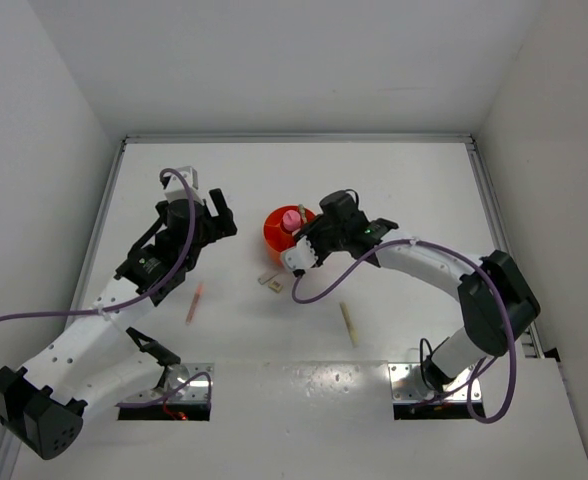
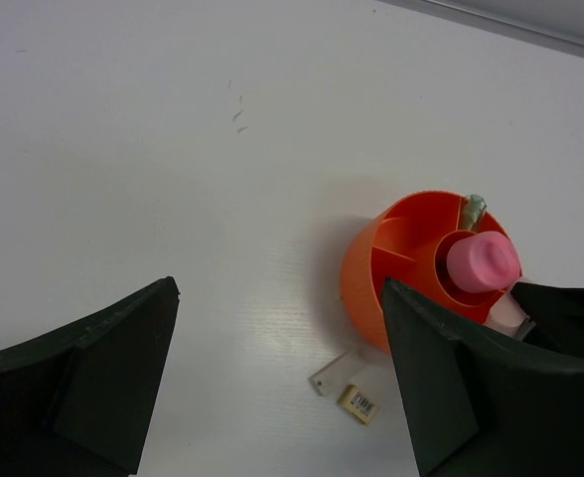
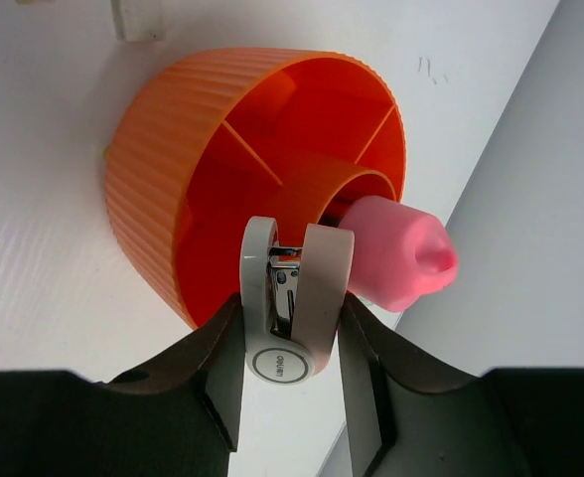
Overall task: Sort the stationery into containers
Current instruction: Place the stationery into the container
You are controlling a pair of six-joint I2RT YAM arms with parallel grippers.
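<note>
You're on the drop step: your right gripper is clamped on the mini stapler, poised at the near rim of the orange organiser in the middle of the worktop; its well holds the pink cylinder. Next, I'd judge: shift over a free compartment, clear of that cylinder, and release. Your left gripper hangs spread and empty toward the left edge. The pen and pale yellow stick lie nearer the front edge, with open room around
</note>
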